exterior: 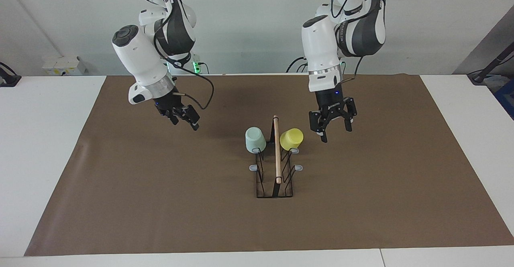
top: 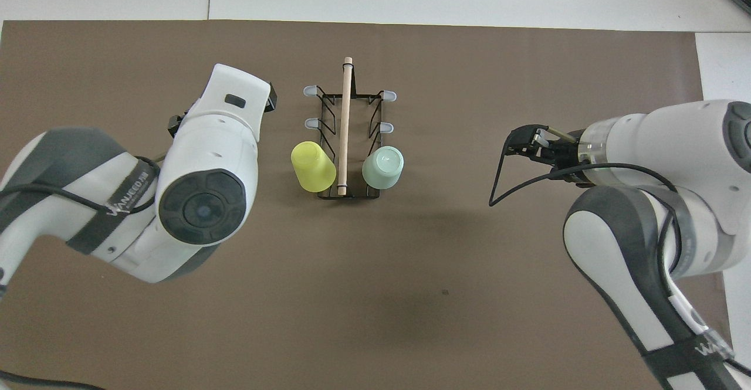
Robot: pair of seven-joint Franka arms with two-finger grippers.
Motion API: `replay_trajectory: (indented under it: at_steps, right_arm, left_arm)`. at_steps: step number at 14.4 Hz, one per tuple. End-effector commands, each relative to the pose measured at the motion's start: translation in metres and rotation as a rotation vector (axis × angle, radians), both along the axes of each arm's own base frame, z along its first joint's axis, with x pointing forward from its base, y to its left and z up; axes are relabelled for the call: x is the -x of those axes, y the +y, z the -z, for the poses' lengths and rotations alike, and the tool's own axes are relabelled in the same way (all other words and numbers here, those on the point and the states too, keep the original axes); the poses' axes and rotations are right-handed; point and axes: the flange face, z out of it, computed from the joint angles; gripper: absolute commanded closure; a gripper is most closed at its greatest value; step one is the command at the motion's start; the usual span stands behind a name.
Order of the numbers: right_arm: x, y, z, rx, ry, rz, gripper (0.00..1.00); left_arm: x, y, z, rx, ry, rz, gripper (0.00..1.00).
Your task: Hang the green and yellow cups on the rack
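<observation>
With both cups already upside down on its prongs, the rack (exterior: 274,166) stands on the brown mat (exterior: 120,202) with its wooden rod (exterior: 276,150) running straight away from the robots. The green cup (exterior: 255,139) sits on the prong nearest the robots on the side toward the right arm's end of the table; the yellow cup (exterior: 291,139) sits on the matching prong on the side toward the left arm's end, tilted outward. Four prongs farther from the robots stay bare. The left gripper (exterior: 332,129) hangs over the mat just beside the yellow cup, fingers spread and holding nothing. The right gripper (exterior: 185,118) hangs well apart from the green cup, likewise spread and empty. Each cup lies toward the rack from its gripper; judged from this, hanging looks complete and only withdrawal remains.
</observation>
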Motion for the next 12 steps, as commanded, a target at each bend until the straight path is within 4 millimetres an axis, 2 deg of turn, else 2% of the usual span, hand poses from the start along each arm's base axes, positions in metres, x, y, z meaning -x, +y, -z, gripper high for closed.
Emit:
replay_trajectory:
  at_steps: [1,2,4,7,8,12]
  right_arm:
    - [-0.008,-0.038,-0.040,0.081,0.000,-0.111,0.00]
    - [-0.009,-0.049,-0.057,0.125,0.013,-0.143,0.00]
    - [-0.006,-0.061,-0.090,0.189,0.040,-0.202,0.00]
    - [-0.003,-0.070,-0.131,0.244,0.061,-0.219,0.00]
    - [-0.003,-0.074,-0.135,0.275,0.078,-0.221,0.00]
    - [0.005,-0.075,-0.128,0.258,0.126,-0.206,0.00]
  left_arm:
    - [-0.022,0.047,-0.026,-0.051,0.127,0.143,0.00]
    - [-0.025,0.067,-0.039,-0.045,0.164,0.188,0.00]
    - [-0.029,0.105,-0.059,-0.031,0.234,0.266,0.00]
    - [-0.031,0.163,-0.072,-0.027,0.298,0.381,0.00]
    - [-0.030,0.184,-0.071,-0.002,0.328,0.399,0.00]
    - [-0.012,0.237,-0.087,0.037,0.419,0.470,0.00]
